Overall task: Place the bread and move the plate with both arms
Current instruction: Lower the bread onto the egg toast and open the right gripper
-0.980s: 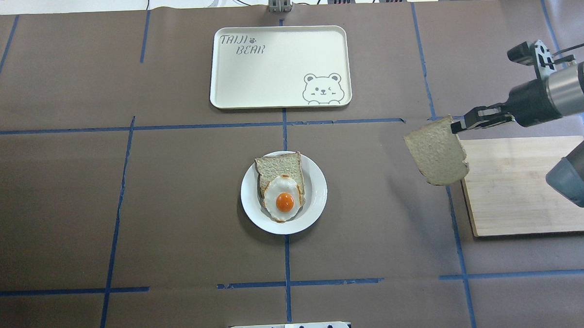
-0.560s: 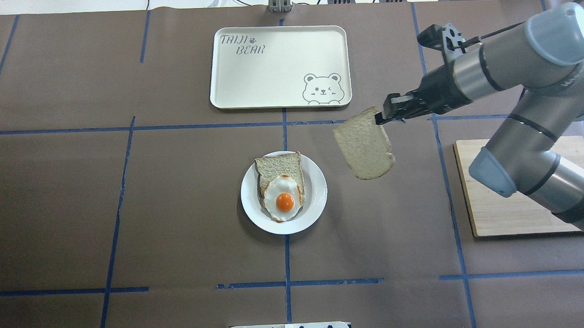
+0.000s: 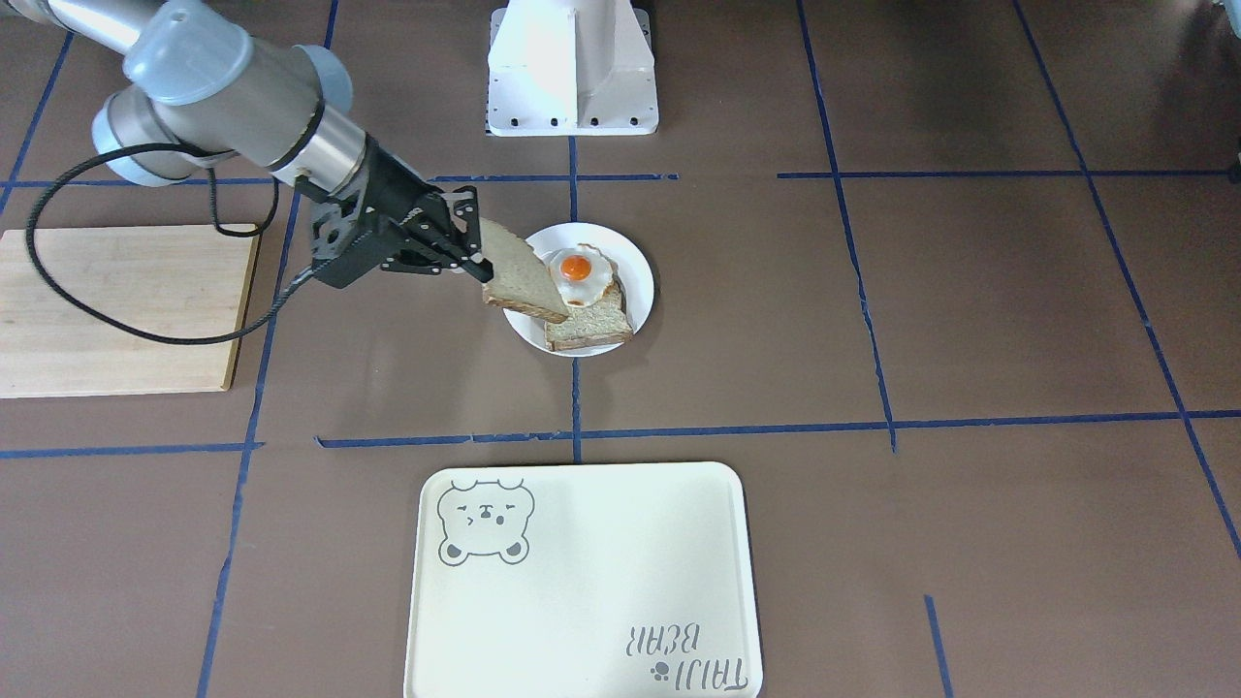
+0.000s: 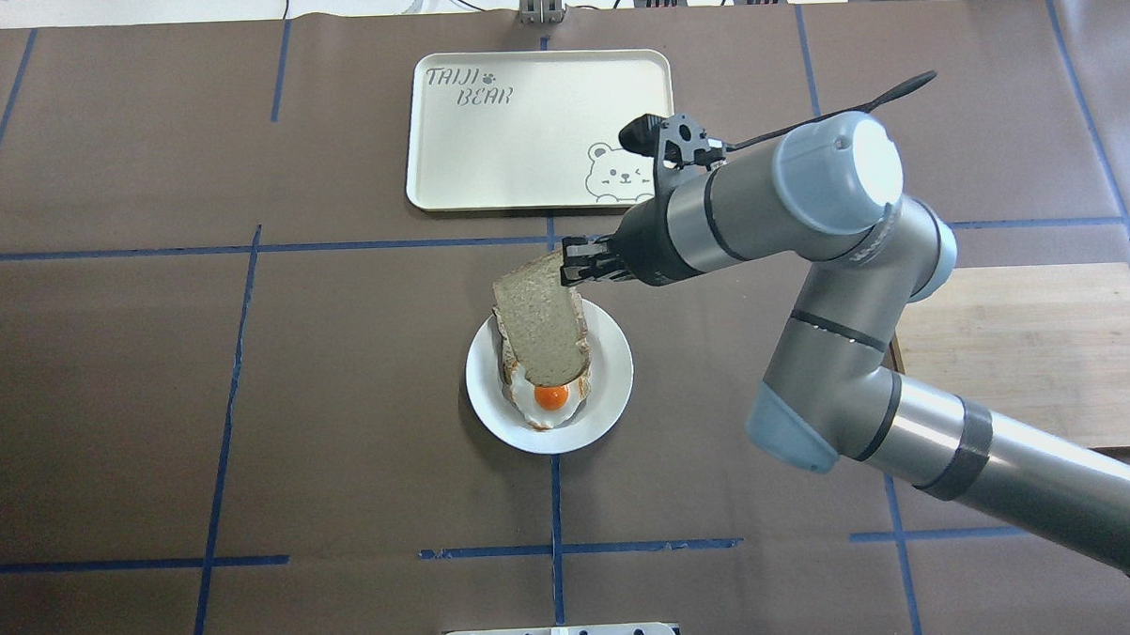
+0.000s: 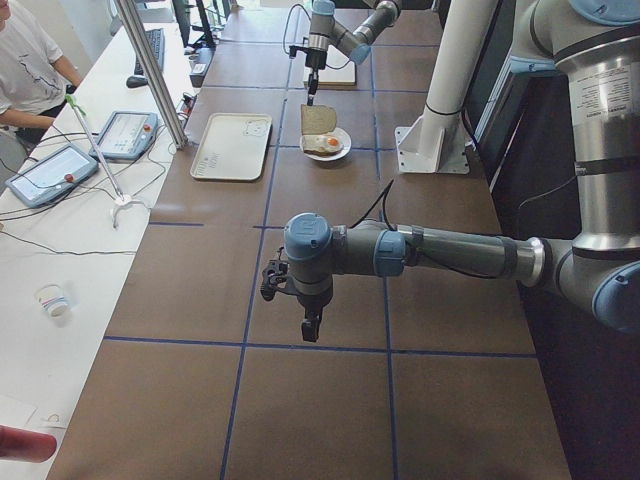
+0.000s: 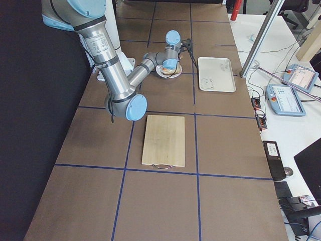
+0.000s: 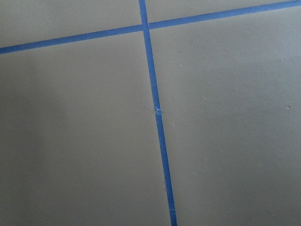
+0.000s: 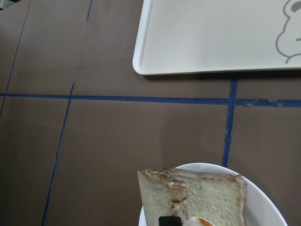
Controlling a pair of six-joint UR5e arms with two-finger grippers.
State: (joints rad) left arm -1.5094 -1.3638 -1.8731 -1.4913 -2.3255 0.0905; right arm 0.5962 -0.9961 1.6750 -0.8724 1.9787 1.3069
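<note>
My right gripper [image 4: 573,264] is shut on the top edge of the speckled tan bread [image 4: 539,323]. The slice hangs tilted just above the white plate [image 4: 616,372], over the far part of the egg-topped slice [image 4: 552,396]. In the front-facing view the bread [image 3: 519,276] hangs from the gripper [image 3: 475,257] at the plate's [image 3: 637,267] edge nearest the arm, beside the egg [image 3: 577,269]. My left gripper [image 5: 310,325] shows only in the exterior left view, high over bare table far from the plate. I cannot tell if it is open or shut.
A cream bear tray [image 4: 540,130] lies beyond the plate. A wooden board [image 4: 1017,339] lies to the right, partly under my right arm. The white pedestal base [image 3: 572,68] stands at the robot's side. Blue tape lines cross the brown table.
My right arm has swung left with the bread, from over the wooden board's left edge to over the plate. The plate and egg slice have not moved.
</note>
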